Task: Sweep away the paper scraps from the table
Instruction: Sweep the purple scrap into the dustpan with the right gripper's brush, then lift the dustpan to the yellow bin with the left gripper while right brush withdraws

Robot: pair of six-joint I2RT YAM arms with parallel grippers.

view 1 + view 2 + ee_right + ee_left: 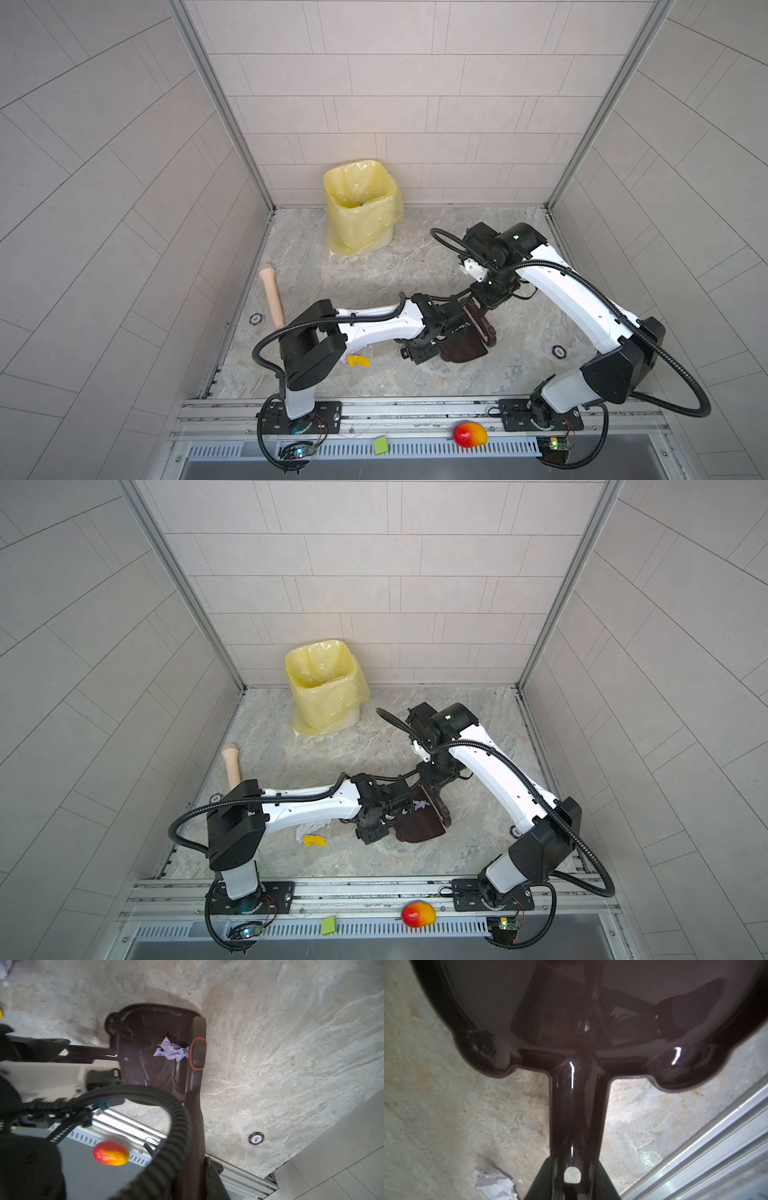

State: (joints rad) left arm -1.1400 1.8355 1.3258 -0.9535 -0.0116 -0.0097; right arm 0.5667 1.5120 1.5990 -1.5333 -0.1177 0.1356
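Starting leftmost in a top view, you have a white scrap and a yellow scrap on the table, at nine o'clock from the dustpan. Your left gripper is clamped on the dustpan's handle. A lavender scrap lies in the pan, touching the brush at its three o'clock. Your right gripper is closed on the brush handle.

Four views: overhead stereo pair, two wrist cameras.
Both top views look down on the whole table; wrist views sit close, sharing the dustpan.
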